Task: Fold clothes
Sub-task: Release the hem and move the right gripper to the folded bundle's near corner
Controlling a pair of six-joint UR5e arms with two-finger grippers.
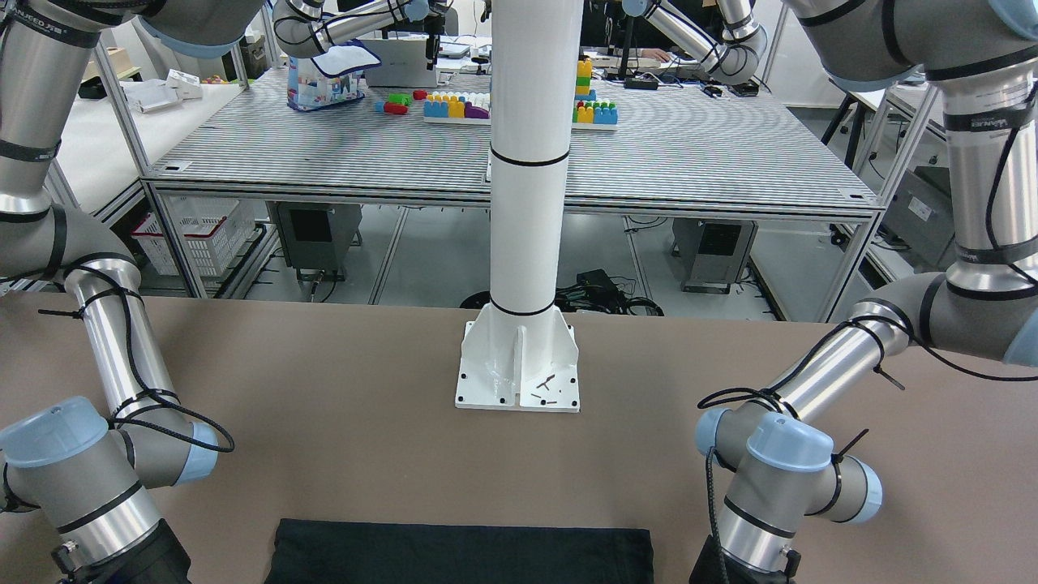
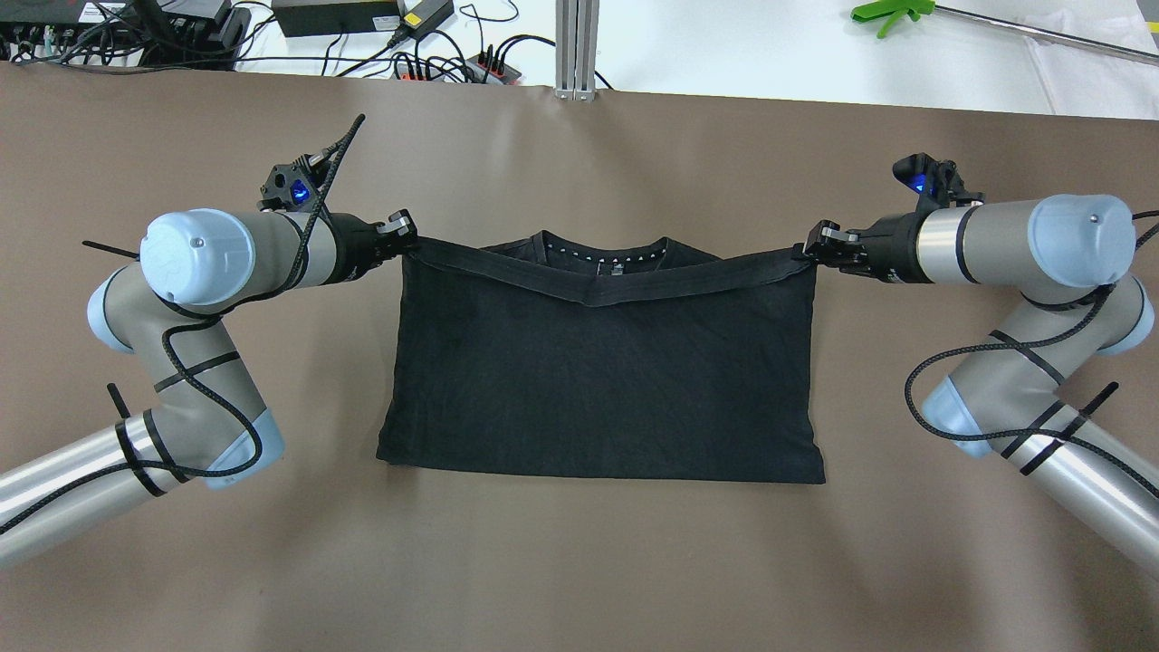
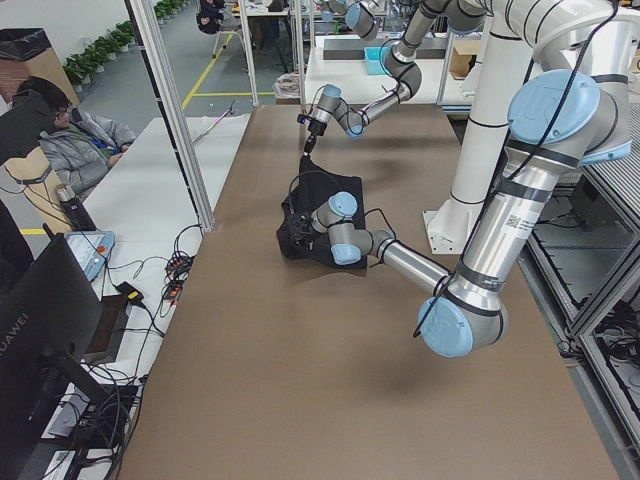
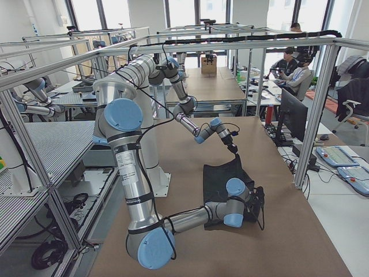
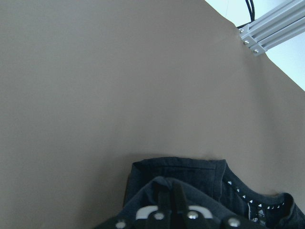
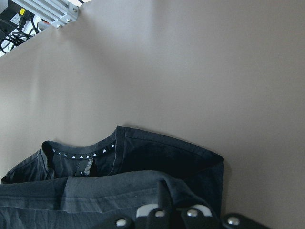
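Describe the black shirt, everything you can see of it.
The shirt is plain black, soft matte fabric, doubled over into a rough rectangle on the brown table. Its collar, with small white marks inside, shows at the far edge. The hem runs across just short of the collar and sags in the middle. The left gripper pinches one corner, the right gripper the other.

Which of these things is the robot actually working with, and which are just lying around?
In use: shirt, left gripper, right gripper, both shut on its hem.
Lying about: cables, green tool, toy bricks.
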